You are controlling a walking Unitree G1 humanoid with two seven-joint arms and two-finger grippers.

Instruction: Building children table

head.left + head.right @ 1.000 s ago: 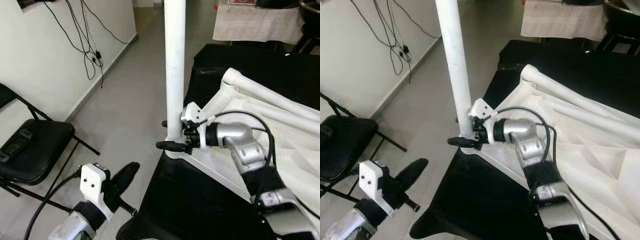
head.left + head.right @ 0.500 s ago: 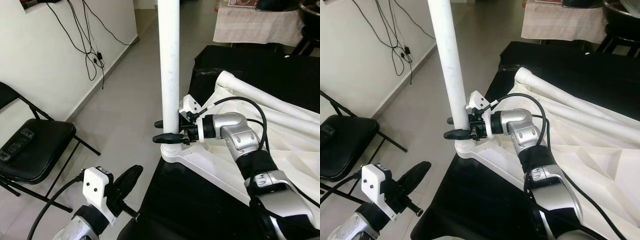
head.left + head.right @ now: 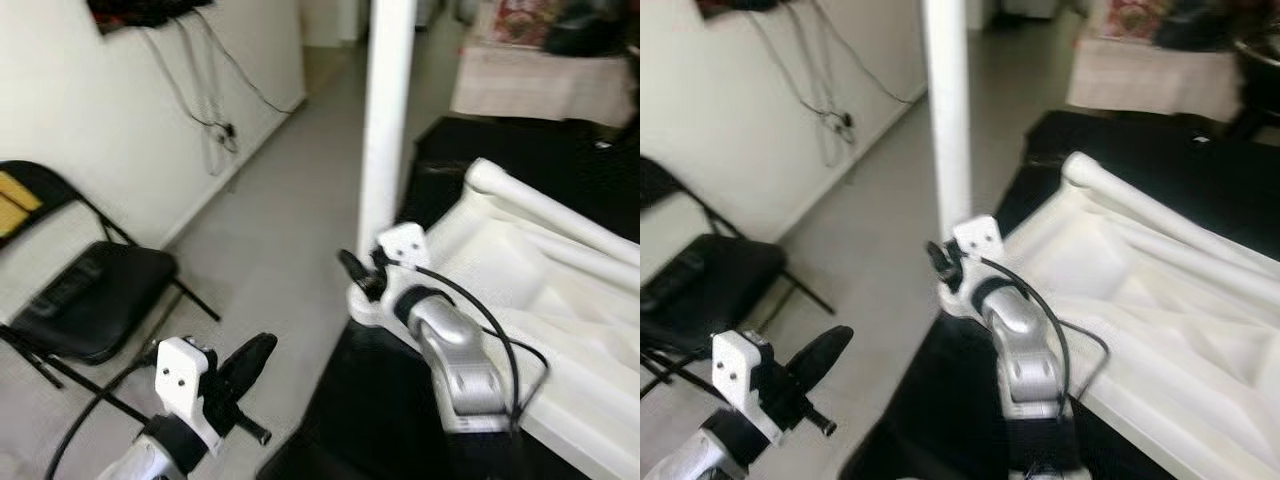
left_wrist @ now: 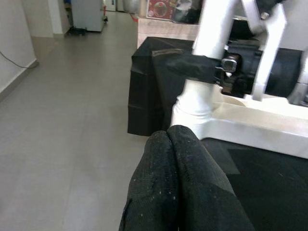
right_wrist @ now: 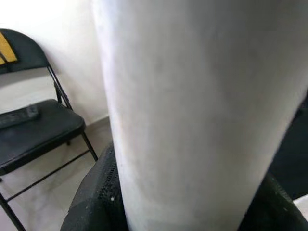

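The white table leg (image 3: 388,120) stands upright in the corner socket of the upturned white tabletop (image 3: 520,290), which lies on a black-draped worktop (image 3: 380,420). The right claw (image 3: 362,275) is clamped around the leg just above the socket; in the right wrist view its black fingers (image 5: 96,192) press against both sides of the pale tube. More white tubes (image 3: 1160,210) lie along the far edge of the tabletop, beyond the leg. The right arm's cable (image 3: 1060,330) loops over the tabletop to the right of the leg.

The left claw (image 3: 245,365) hangs high over the grey floor (image 3: 280,230), well apart from the leg on the side away from the worktop, its two fingers (image 4: 178,183) pressed together on nothing.

A black folding chair (image 3: 90,300) stands on the floor farther from the leg, beside the white wall (image 3: 120,110), where dark cables (image 3: 215,120) dangle. Beyond the leg, a second table with a pale cloth (image 3: 540,80) stands across the room.
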